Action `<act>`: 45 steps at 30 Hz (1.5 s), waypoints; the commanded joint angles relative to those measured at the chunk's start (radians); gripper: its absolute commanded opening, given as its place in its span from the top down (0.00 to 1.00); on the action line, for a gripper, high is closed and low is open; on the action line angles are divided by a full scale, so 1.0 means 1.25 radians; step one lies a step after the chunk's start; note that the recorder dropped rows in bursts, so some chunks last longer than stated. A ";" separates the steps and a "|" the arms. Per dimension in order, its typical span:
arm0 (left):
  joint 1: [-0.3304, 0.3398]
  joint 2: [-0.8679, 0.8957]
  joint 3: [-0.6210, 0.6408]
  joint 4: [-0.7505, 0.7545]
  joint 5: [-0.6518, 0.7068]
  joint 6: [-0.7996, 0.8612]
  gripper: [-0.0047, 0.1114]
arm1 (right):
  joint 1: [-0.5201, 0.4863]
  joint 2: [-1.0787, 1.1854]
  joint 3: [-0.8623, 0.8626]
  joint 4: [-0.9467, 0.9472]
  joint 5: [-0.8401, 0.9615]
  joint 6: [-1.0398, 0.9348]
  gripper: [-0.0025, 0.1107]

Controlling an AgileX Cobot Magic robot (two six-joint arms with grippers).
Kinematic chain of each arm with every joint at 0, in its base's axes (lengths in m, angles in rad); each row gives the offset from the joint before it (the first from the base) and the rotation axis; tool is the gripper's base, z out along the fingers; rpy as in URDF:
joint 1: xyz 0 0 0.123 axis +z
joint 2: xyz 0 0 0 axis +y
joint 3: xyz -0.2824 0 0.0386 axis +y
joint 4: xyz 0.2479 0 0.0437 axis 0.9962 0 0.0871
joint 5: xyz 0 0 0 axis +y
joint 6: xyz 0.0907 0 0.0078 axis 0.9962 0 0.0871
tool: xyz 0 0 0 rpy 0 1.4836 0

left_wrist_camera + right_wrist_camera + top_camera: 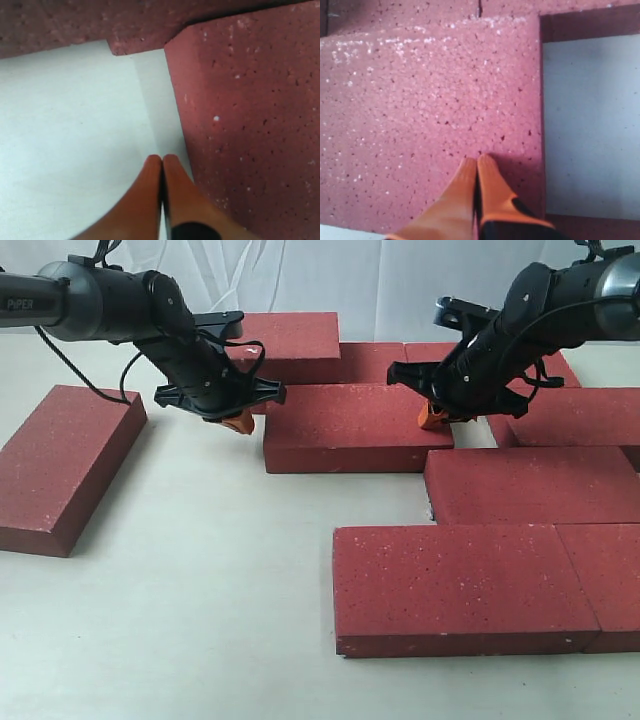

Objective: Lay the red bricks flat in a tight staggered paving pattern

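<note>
Several dark-red bricks lie flat on the pale table. One brick [345, 425] sits in the middle, with my left gripper [238, 423] shut and empty at its left end; in the left wrist view the gripper [162, 159] hovers over bare table beside that brick [250, 125]. My right gripper [432, 418] is shut and empty at the same brick's right end, its tips [477, 161] resting on or just above the brick's top [430, 110]. A lone brick [65, 462] lies far left. More bricks [460, 585] [530, 485] fill the front right.
Other bricks lie behind the arms at the back [290, 340] and at the right edge [580, 415] [605, 585]. A white backdrop hangs behind the table. Bare table [200, 570] spreads across the front left.
</note>
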 commanded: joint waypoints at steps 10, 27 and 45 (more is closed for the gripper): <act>0.001 -0.002 -0.005 0.140 0.032 -0.102 0.96 | -0.002 -0.086 0.001 -0.006 -0.114 -0.001 0.98; 0.001 -0.001 -0.005 0.105 0.028 -0.109 0.96 | -0.009 0.009 0.001 -0.007 -0.120 0.005 0.98; -0.001 -0.001 -0.004 0.107 0.090 -0.124 0.96 | -0.009 -0.247 0.004 -0.148 0.249 -0.007 0.98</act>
